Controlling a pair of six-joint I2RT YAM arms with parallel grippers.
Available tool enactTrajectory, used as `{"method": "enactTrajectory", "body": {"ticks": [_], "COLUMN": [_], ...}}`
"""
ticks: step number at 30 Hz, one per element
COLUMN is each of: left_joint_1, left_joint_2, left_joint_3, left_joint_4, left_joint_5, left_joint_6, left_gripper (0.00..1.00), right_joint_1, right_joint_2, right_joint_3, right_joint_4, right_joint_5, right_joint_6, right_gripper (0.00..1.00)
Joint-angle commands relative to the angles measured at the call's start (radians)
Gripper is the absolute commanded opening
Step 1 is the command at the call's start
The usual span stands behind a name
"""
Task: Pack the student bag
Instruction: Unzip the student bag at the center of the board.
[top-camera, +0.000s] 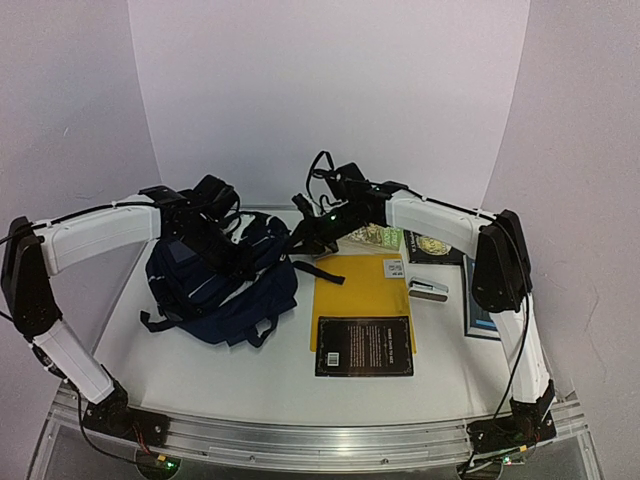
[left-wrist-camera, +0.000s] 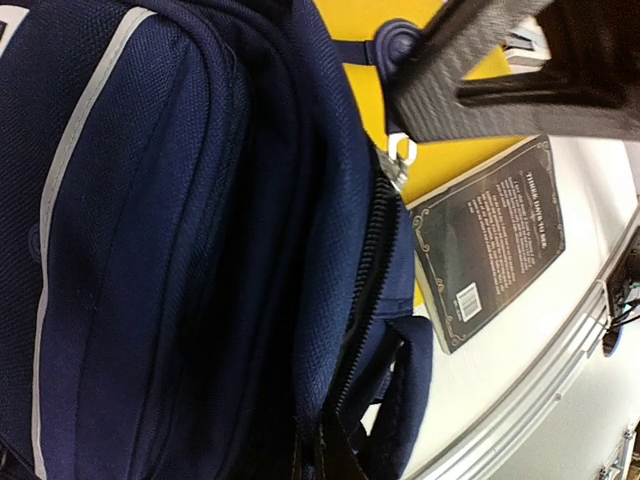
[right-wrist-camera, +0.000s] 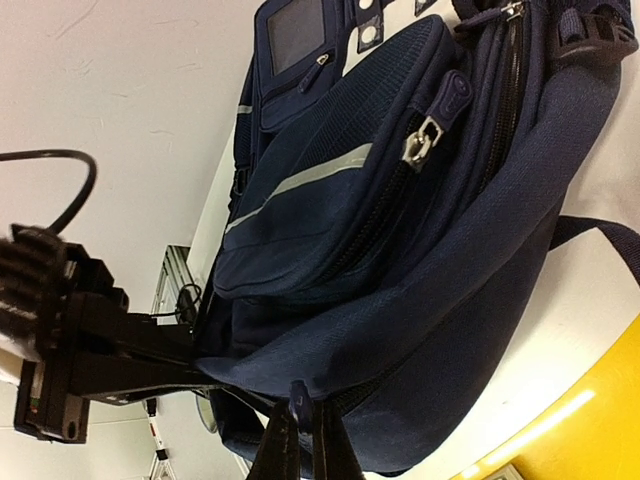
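Soft, floppy and probably light, the navy-blue fabric backpack (top-camera: 215, 285) slumps left on the white desk (top-camera: 270, 390); right jaws pinch its navy zip pull (right-wrist-camera: 298, 392), left jaws clamp the bracing fabric alongside.

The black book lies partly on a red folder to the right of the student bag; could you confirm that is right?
Not quite: the folder is yellow, not red, as the top external view shows. The black book does lie partly on it, right of the student bag.
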Motion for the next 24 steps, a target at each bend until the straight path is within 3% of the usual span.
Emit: {"method": "enactTrajectory", "body": {"ticks": [1,15,24], "left_joint_1": [0.0,0.0,0.0], "left_joint_2": [-0.187,-0.403,-0.446], "left_joint_3": [-0.034,-0.079,-0.082], "left_joint_4": [-0.086,-0.23,-0.256], "left_joint_5": [-0.009,-0.08,-0.058], "left_joint_6": [-0.032,-0.07,-0.094], "left_gripper": [0.0,0.0,0.0], "right_joint_1": [-0.054,-0.124,-0.129], "right_joint_2": [-0.012,0.236,0.334], "right_joint_3": [0.002,0.221,0.348], "right_joint_4": [0.076,0.101,0.231], "right_joint_5": [0.024,0.24,0.297], "right_joint_6": [-0.009,-0.035,0.032], "right_gripper": [0.0,0.0,0.05]}}
